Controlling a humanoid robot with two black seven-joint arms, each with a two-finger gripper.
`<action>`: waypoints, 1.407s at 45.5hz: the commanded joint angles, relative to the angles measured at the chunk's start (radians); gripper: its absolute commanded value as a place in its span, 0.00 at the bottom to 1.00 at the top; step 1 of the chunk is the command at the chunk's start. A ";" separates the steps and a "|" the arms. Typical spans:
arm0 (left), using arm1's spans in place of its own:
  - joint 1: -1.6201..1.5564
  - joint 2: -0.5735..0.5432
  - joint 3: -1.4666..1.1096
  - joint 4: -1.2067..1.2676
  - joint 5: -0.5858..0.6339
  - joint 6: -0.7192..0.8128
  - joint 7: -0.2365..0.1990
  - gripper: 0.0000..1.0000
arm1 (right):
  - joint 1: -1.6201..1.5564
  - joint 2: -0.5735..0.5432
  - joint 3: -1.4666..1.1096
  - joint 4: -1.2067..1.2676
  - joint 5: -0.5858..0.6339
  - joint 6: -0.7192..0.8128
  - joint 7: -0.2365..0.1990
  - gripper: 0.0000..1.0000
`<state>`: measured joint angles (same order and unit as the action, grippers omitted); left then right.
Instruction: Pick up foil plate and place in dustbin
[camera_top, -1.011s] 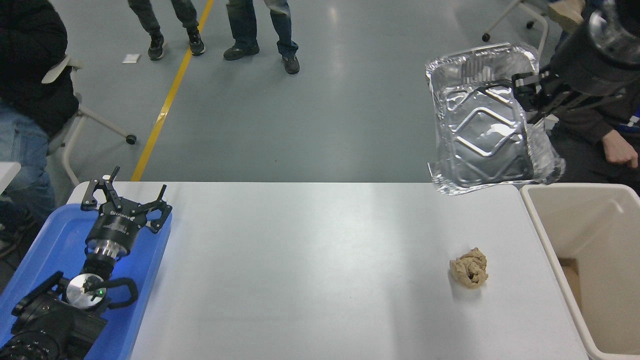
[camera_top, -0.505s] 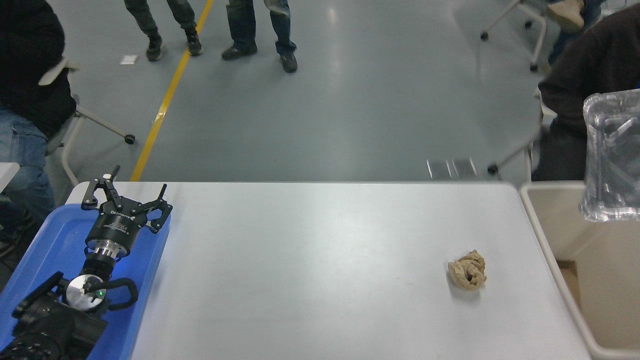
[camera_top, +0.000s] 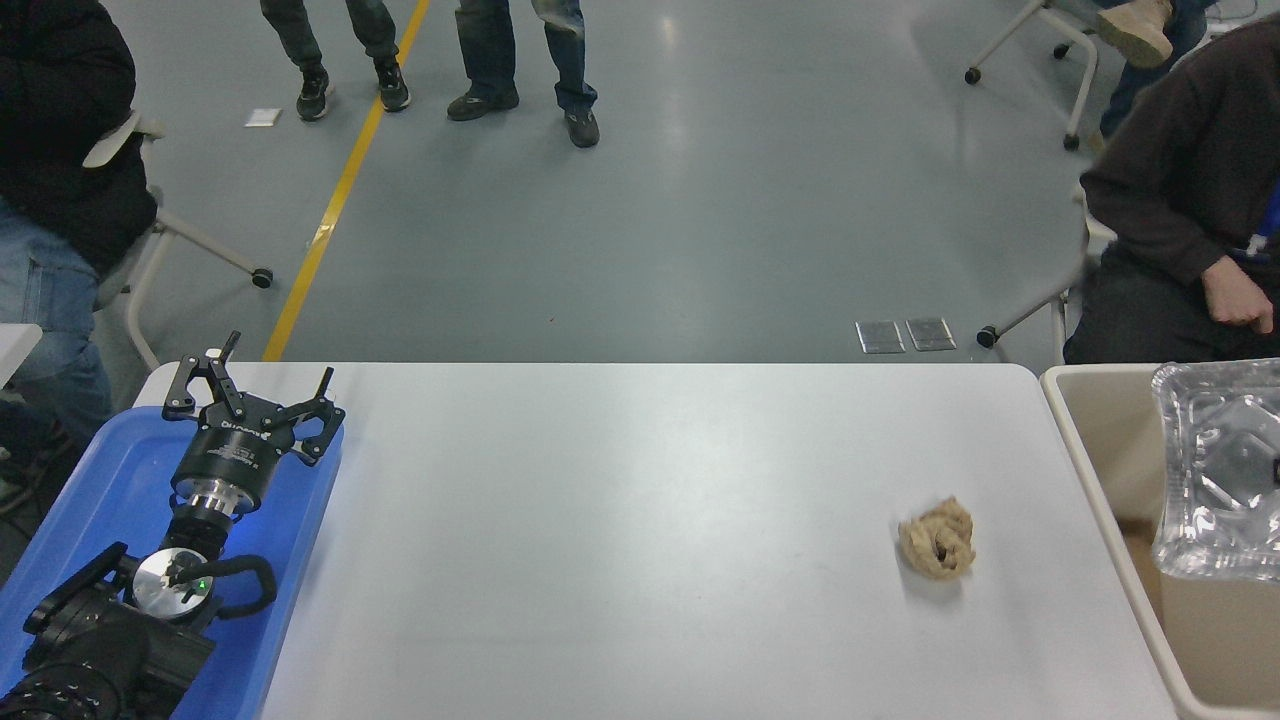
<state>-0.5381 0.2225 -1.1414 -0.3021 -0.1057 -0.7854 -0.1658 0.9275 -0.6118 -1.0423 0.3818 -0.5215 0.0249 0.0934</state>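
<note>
The foil plate (camera_top: 1215, 470), a shiny silver tray with crinkled sides, sits tilted inside the opening of the beige dustbin (camera_top: 1115, 440) at the table's right end, cut off by the picture's right edge. My right gripper is out of view past that edge, so whether the plate is still held does not show. My left gripper (camera_top: 250, 392) is parked at the lower left over a blue tray, its fingers spread open and holding nothing.
A crumpled brown paper ball (camera_top: 937, 537) lies on the white table (camera_top: 620, 520) left of the dustbin. The blue tray (camera_top: 90, 500) sits under my left arm. A person (camera_top: 1180, 200) sits behind the dustbin, another (camera_top: 60, 150) at far left; two more stand beyond.
The foil plate has moved right and down, from high above the table's far right corner into the dustbin's opening. My right gripper has left the picture. The left arm has not moved.
</note>
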 joint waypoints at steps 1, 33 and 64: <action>0.000 0.000 0.000 0.000 0.001 0.000 0.000 0.99 | -0.085 0.046 0.044 -0.053 -0.015 -0.008 0.002 0.69; 0.000 0.000 0.003 0.000 0.001 0.000 0.002 0.99 | 1.031 -0.072 -0.154 0.883 -0.094 0.419 -0.003 1.00; 0.001 -0.002 0.000 0.001 0.000 0.000 0.000 0.99 | 1.412 0.503 -0.117 1.091 0.449 0.760 -0.009 1.00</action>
<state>-0.5371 0.2222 -1.1399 -0.3020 -0.1055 -0.7854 -0.1654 2.2750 -0.2252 -1.1598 1.4458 -0.1629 0.7428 0.0850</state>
